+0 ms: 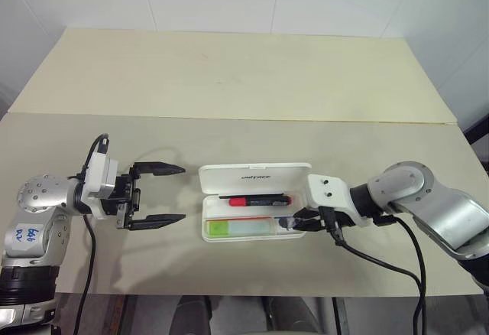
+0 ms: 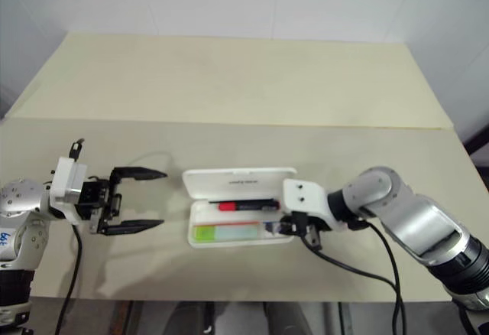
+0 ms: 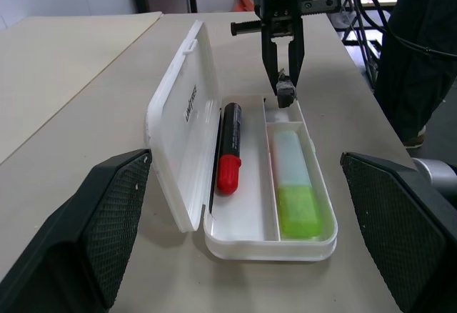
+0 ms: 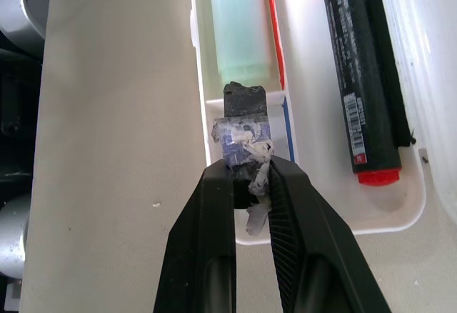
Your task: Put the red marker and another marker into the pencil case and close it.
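**Pencil case nearly loaded, lid open**

The pencil case [image 1: 255,205], a flat white hinged plastic box with rounded corners, lies open on the beige table [image 1: 229,75], lid tipped back on the case's far side. The red marker [image 1: 256,200], slim black barrel with a red cap, lies in the case's far compartment next to the lid. The other marker [image 1: 238,228], a chunky highlighter with whitish body and lime-green cap, lies in the near compartment. So both are in; what's left, as I read it, is releasing the right gripper's block into the small end pocket

Right gripper [image 4: 250,184]: fingers pinched together on a small dark taped block [image 4: 245,131], hanging over the case's small end pocket, past the highlighter's whitish end; can't tell if the block touches the case

Left gripper [image 1: 164,193]: jaws spread wide, empty, pointing at the case's opposite end, clear of it
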Available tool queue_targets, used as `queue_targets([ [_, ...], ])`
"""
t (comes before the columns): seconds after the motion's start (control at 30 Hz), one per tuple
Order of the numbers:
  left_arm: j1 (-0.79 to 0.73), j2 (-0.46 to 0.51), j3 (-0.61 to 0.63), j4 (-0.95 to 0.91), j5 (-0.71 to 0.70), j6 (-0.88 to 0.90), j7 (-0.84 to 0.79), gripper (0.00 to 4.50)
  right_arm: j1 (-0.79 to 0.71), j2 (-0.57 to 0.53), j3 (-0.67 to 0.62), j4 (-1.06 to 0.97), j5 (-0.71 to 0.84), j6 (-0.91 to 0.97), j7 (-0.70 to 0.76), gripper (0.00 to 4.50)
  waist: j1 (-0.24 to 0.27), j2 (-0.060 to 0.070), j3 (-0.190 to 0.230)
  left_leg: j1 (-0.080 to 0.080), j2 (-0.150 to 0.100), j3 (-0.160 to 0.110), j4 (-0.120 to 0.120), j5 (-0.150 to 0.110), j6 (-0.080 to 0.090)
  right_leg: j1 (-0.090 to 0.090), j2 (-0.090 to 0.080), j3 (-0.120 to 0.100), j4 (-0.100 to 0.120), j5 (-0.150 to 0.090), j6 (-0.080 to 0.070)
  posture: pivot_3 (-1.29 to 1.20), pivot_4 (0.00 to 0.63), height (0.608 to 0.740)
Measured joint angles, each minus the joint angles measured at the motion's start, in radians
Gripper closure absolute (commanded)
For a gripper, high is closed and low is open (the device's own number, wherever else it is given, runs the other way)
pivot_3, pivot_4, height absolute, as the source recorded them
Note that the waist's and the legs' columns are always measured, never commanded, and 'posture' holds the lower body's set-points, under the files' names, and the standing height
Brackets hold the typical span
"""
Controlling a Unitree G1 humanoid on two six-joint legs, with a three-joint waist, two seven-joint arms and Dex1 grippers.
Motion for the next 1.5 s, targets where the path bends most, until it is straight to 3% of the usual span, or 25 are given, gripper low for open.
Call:
queue_targets([
  [0.03,0.000,0.000,0.000,0.000,0.000,0.000,0.002,0.00,0.000,0.000,0.000,0.003,-0.002,-0.004,0.003,4.18,0.000,0.000,0.000,0.000,0.000,0.000,0.000,0.000,0.000,0.000,0.000,0.000,0.000,0.000,0.000,0.00,0.150,0.740],
  [0.43,0.004,0.000,0.000,-0.004,0.000,0.000,0.013,0.00,0.004,0.042,-0.005,0.007,0.002,-0.004,0.020,0.09,0.000,0.000,0.000,0.000,0.000,0.000,0.000,0.000,0.000,0.000,0.000,0.000,0.000,0.000,0.000,0.00,0.150,0.740],
  [0.53,0.004,0.000,0.000,-0.004,0.000,-0.002,0.021,0.00,0.006,0.055,-0.046,0.011,0.027,0.000,0.018,0.03,0.000,0.000,0.000,0.000,0.000,0.000,0.001,0.000,0.000,0.000,0.000,0.000,0.001,0.000,0.000,0.00,0.150,0.740],
  [0.83,-0.061,-0.013,-0.004,0.037,0.009,-0.026,0.036,0.00,0.131,0.128,-0.374,0.025,0.311,-0.031,0.079,0.03,0.010,0.000,0.000,0.000,0.000,-0.001,0.001,0.000,0.000,0.002,0.000,-0.001,0.000,0.000,0.000,0.00,0.150,0.740],
  [1.07,-0.156,-0.016,-0.012,0.141,0.027,-0.046,0.024,0.00,0.235,0.129,-0.488,0.090,0.368,-0.143,0.151,0.03,0.004,0.000,0.000,0.001,-0.001,-0.001,0.004,0.000,0.000,0.003,0.000,0.000,0.001,0.002,0.003,0.00,0.150,0.740],
  [1.2,-0.251,-0.015,-0.034,0.251,0.042,-0.063,-0.022,0.89,0.233,0.168,-0.528,0.134,0.400,-0.187,0.153,0.00,0.003,0.000,0.000,0.001,-0.001,-0.001,0.004,0.001,0.001,0.004,0.001,-0.001,0.001,0.002,0.003,0.00,0.150,0.740],
  [1.5,-0.539,-0.057,-0.094,0.638,0.150,-0.198,-0.120,3.90,0.242,0.228,-0.591,0.240,0.442,-0.288,0.188,0.00,0.007,0.000,0.000,0.000,-0.002,-0.001,0.004,0.001,0.001,0.003,0.001,0.000,0.001,0.002,0.003,0.00,0.150,0.740],
])
